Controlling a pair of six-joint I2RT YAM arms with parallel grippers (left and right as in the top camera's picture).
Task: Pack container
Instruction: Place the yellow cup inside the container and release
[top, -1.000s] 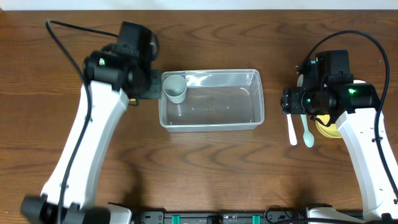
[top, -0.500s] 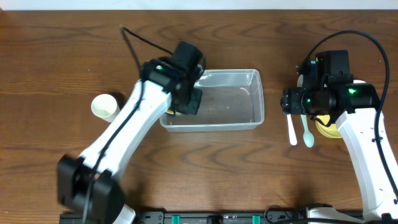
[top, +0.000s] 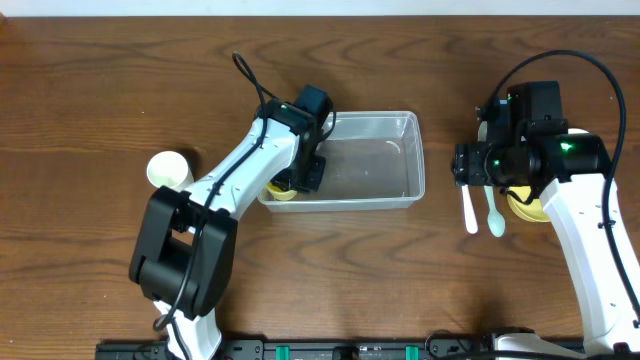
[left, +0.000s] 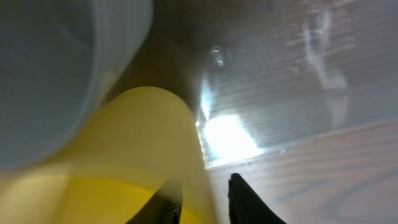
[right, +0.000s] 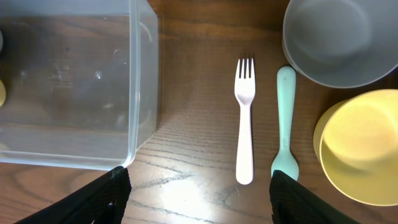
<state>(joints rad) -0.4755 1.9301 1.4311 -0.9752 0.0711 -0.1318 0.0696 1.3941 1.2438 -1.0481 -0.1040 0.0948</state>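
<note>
The clear plastic container (top: 418, 160) lies mid-table; its right end also shows in the right wrist view (right: 140, 93). My left gripper (top: 300, 178) reaches into its front left corner. In the left wrist view its fingers (left: 202, 199) straddle the wall of a yellow cup (left: 143, 143), one inside and one outside, opening. The yellow cup (top: 279, 191) sits inside the container. A blurred pale object (left: 56, 68) is close beside it. My right gripper (top: 468, 165) is wide open and empty (right: 199, 199), hovering right of the container.
A cream cup (top: 168, 170) stands on the table left of the container. Right of the container lie a white fork (right: 245, 118) and a teal spoon (right: 285, 124), with a grey bowl (right: 339, 37) and a yellow bowl (right: 360, 149) beyond them.
A pale cup stood in the container's left end a second ago; it still stands there. My left gripper has come down into the container with a yellow cup. Right arm unmoved.
</note>
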